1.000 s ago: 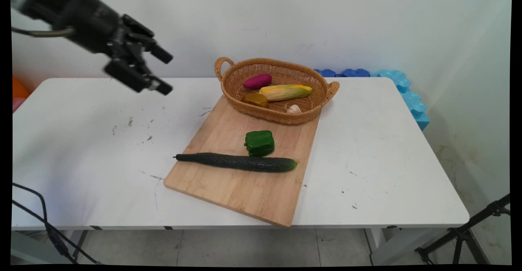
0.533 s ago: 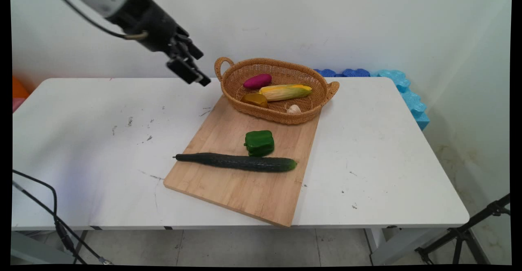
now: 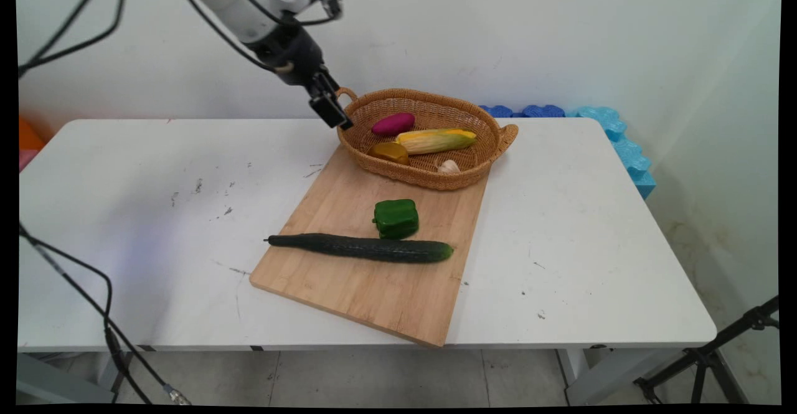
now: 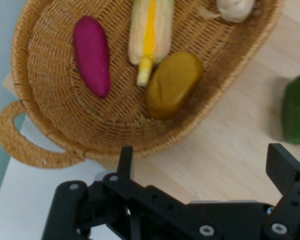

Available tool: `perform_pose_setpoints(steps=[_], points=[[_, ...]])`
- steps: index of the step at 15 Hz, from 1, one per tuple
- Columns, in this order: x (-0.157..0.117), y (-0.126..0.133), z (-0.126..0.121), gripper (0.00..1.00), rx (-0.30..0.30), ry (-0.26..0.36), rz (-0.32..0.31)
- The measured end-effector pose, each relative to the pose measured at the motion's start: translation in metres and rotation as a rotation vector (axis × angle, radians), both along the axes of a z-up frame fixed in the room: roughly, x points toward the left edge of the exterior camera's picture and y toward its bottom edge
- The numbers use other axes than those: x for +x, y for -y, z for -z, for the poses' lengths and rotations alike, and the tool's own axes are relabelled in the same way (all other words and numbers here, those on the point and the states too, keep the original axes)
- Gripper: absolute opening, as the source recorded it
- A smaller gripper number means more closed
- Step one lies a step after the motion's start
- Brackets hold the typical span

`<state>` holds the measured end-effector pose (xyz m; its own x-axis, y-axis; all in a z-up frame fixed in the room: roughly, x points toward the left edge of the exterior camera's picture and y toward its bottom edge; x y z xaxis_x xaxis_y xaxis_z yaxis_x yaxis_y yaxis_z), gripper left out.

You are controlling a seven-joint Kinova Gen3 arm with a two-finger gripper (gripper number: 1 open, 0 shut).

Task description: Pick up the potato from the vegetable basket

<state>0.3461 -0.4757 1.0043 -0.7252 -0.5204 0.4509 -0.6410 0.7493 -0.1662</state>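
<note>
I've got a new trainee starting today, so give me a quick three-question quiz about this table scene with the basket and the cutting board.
1. True or false: the cucumber lies in the wicker basket.
2. What does the green bell pepper rest on?
3. Nearest the gripper: A) basket handle B) cucumber C) garlic bulb

Key: 1. False, it lies on the wooden cutting board. 2. The cutting board. 3. A.

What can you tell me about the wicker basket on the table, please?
The wicker basket is an oval of tan woven cane with a loop handle at each end. It stands upright on the far end of the wooden cutting board. Inside lie a purple sweet potato, a corn cob, a brownish potato and a garlic bulb. The open gripper hangs by its left handle, not touching it.
</note>
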Motion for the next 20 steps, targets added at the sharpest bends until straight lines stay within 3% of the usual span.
perform_pose_setpoints(steps=[8,20], points=[[-0.036,0.075,0.056,1.0,0.036,0.042,0.035],[-0.053,0.12,0.107,1.0,0.106,0.093,0.148]])
